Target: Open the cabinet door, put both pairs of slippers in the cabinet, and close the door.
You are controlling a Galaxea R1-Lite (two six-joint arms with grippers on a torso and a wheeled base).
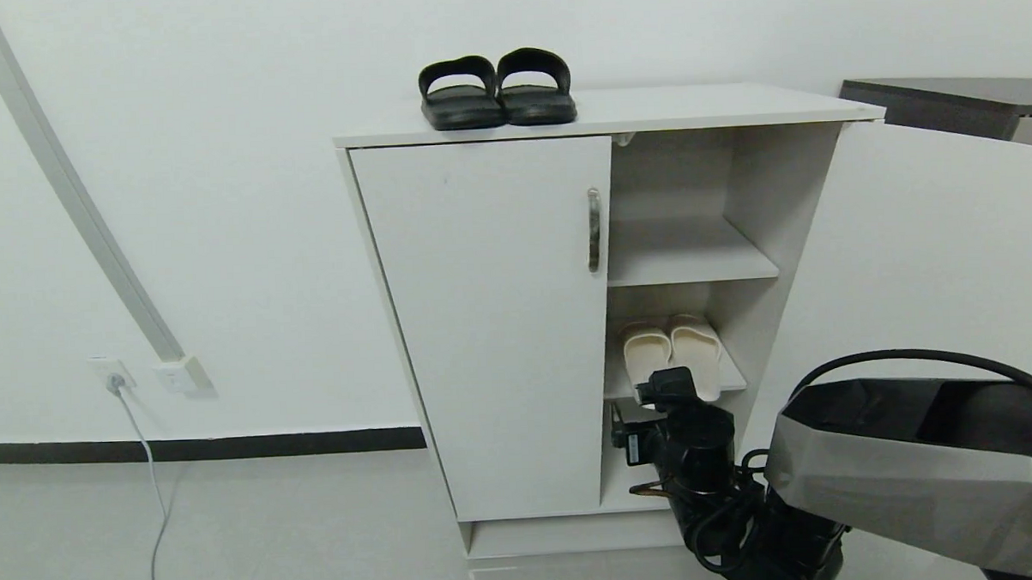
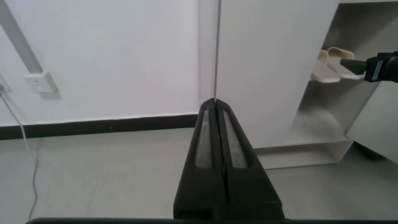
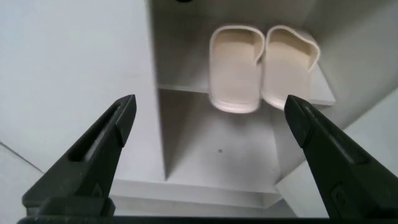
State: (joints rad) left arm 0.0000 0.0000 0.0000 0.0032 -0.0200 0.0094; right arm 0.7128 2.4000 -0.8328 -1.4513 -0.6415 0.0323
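Head view: black slippers (image 1: 497, 89) sit atop the cabinet (image 1: 491, 325), upper centre. Its right door (image 1: 927, 250) stands open, and cream slippers (image 1: 673, 353) rest on a shelf (image 1: 736, 375), centre-right.

Left wrist view: the left gripper (image 2: 216, 102) has its fingers pressed together, empty.

Right wrist view: the right gripper (image 3: 210, 106) has its fingers spread wide, empty, before the cream slippers.

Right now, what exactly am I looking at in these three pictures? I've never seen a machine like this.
This is a two-armed robot on wheels. The big picture comes from a camera on its head. The other two come from cameras on its wrists, each looking along that arm's jaws. Before it stands a white cabinet: the left door is closed and the right door is swung open. A pair of cream slippers sits inside, and a pair of black slippers sits on top. The right arm is low in front of the opening, its jaws wide open and empty, facing the cream slippers. The left arm's jaws are pressed shut, holding nothing.
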